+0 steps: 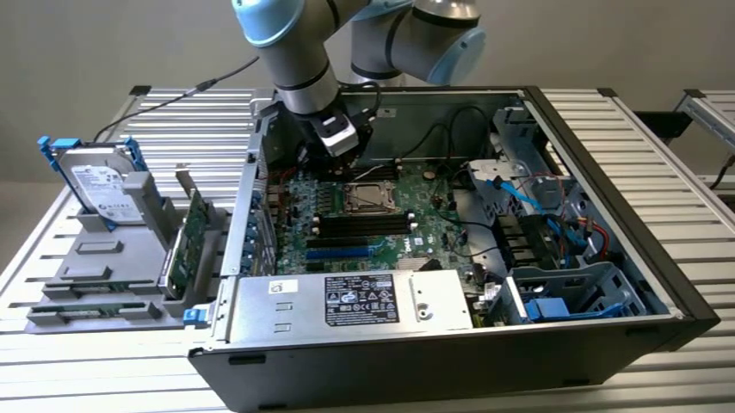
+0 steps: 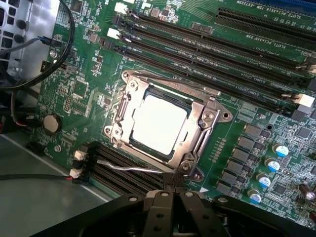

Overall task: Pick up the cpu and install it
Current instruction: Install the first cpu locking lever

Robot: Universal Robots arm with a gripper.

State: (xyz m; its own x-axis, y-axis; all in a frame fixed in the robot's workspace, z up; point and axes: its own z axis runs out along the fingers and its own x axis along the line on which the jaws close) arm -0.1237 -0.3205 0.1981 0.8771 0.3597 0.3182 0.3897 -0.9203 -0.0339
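1. The cpu point(image 2: 159, 123) lay flat in the socket frame point(image 2: 210, 118) on the motherboard point(image 2: 256, 113), at the middle of the wrist view; in the exterior view it showed at mid-frame point(image 1: 365, 197).
2. The gripper point(image 1: 341, 138) hung inside the open computer case point(image 1: 620, 185), above and near the socket, toward the upper middle of the exterior view.
3. The jaws were closed; nothing appeared between them.
4. Judged by look, the cpu was light, stiff, smooth-topped and fragile underneath; opposite thin edges seemed the safest hold, kept level.
5. A hard drive point(image 1: 101, 188) stood on the counter point(image 1: 689, 284) at the exterior view's left.
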